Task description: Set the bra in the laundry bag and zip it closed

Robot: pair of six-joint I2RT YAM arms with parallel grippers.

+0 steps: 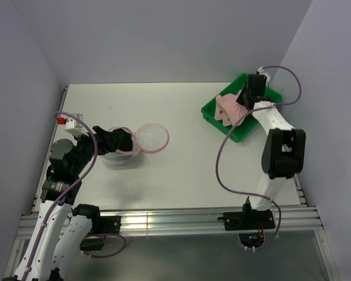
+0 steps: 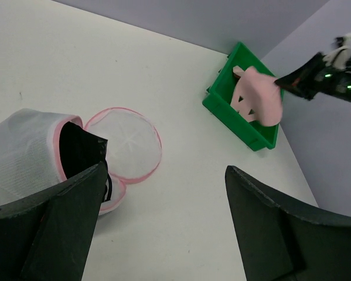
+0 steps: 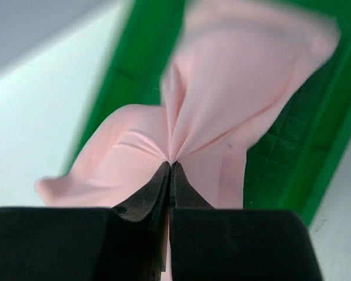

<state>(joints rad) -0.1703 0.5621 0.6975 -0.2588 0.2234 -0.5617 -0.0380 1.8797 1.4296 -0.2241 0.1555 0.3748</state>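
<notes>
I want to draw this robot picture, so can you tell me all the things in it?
bra: one, pink, over the green tray, pinched by the right fingers.
laundry bag: one, white mesh with a pink rim, on the left of the table, its round flap lying open beside it.
green tray: one, green, at the far right corner of the table.
table: one, white, under everything.
left fingers: two, black, spread open above the bag's mouth.
right fingers: two, black, closed tight on the bra.
</notes>
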